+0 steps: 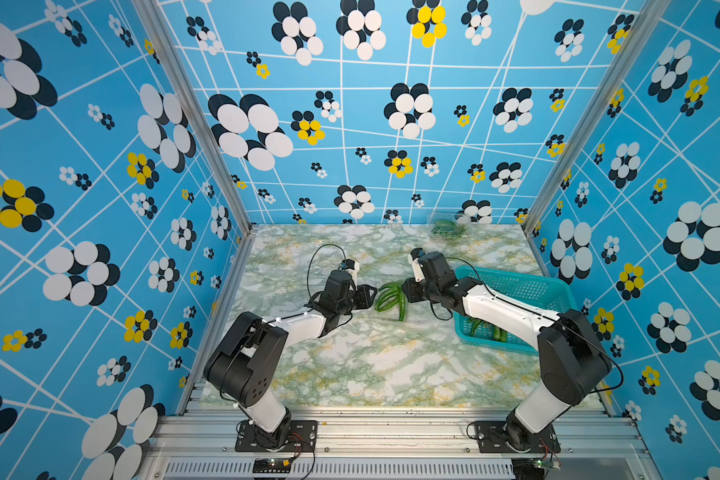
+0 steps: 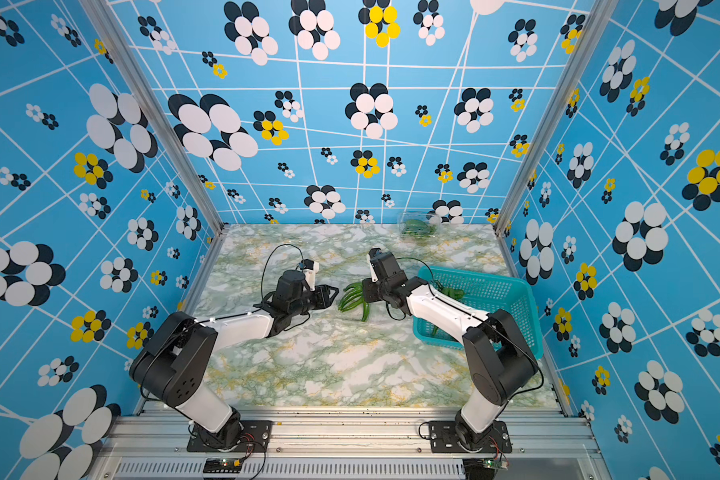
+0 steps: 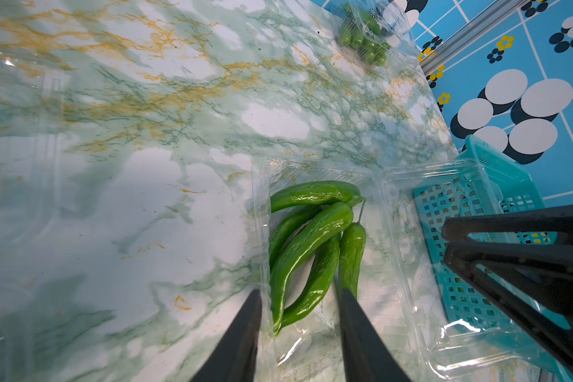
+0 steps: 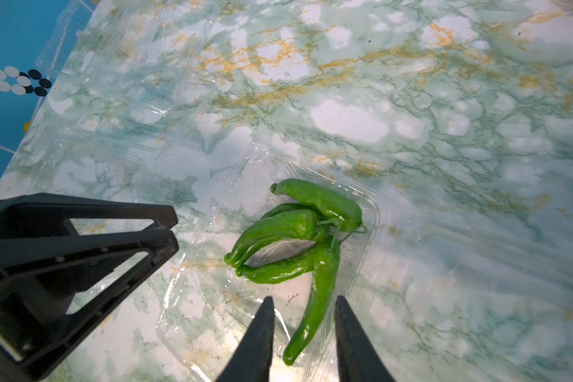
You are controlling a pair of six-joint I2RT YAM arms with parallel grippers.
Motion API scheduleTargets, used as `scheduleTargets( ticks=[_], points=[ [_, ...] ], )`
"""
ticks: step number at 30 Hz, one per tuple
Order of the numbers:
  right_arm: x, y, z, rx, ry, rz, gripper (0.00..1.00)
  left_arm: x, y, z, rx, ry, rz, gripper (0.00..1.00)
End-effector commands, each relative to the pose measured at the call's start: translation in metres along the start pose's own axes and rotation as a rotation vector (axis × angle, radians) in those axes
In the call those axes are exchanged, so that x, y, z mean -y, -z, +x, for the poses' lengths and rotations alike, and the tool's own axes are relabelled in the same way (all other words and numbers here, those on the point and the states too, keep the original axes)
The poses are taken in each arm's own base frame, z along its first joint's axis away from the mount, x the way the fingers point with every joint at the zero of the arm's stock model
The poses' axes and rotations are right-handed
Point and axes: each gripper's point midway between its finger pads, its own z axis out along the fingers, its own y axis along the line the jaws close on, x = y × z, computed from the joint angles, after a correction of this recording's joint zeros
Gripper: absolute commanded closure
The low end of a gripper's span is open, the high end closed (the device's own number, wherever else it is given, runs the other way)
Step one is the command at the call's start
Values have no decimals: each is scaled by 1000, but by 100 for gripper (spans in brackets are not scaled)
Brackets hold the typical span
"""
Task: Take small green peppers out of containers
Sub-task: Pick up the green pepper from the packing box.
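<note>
In a top view the small green peppers (image 1: pixel 389 296) lie mid-table between both arms. The left wrist view shows the left gripper (image 3: pixel 298 292) unclenched, straddling glossy curved pods in the thin clear container (image 3: pixel 374 297). In the right wrist view the right gripper (image 4: pixel 304 297), jaws apart around one slender tip, should pinch gently while the flimsy container is steadied.

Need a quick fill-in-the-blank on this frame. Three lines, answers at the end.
1. The pepper bunch at mid-table lies in a clear container whose lid is ____.
2. The teal basket stands partly under the robot's ____ arm.
3. The container by the back wall holds ____.

Missing words: open; right; peppers.
</note>
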Motion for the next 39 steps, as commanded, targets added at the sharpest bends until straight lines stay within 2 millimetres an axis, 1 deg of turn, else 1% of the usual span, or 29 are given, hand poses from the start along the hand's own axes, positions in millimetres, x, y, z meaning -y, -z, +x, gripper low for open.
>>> scheduleTargets(
  ticks=[1, 3, 7, 12, 16, 24, 27, 29, 32, 35, 39],
  points=[
    [-5, -13, 12, -66, 21, -16, 67, 9, -8, -7, 13, -6, 15, 59],
    [-5, -20, 14, -83, 29, -7, 67, 6, -9, -5, 16, 6, 14, 59],
    [-11, -33, 16, -113, 57, 6, 66, 9, -7, -7, 18, -2, 17, 59],
    [-3, -49, 19, -139, 70, 114, 62, 9, -3, -9, 27, -17, 8, 59],
    [3, -45, 17, -118, 122, 221, 61, 9, 1, -10, 33, -30, 4, 59],
    [16, -41, 19, -140, 122, 307, 61, 8, 11, -10, 43, -54, -14, 59],
    [19, -46, 21, -161, 122, 325, 61, 8, 15, -11, 49, -61, -18, 59],
    [15, -53, 26, -180, 123, 300, 61, 9, 19, -12, 56, -68, -21, 59],
    [15, -60, 30, -191, 114, 302, 62, 9, 23, -14, 69, -72, -24, 59],
    [22, -64, 33, -202, 119, 342, 63, 14, 25, -14, 72, -80, -15, 59],
    [23, -71, 39, -221, 116, 339, 65, 18, 24, -11, 65, -92, -13, 59]
  ],
)
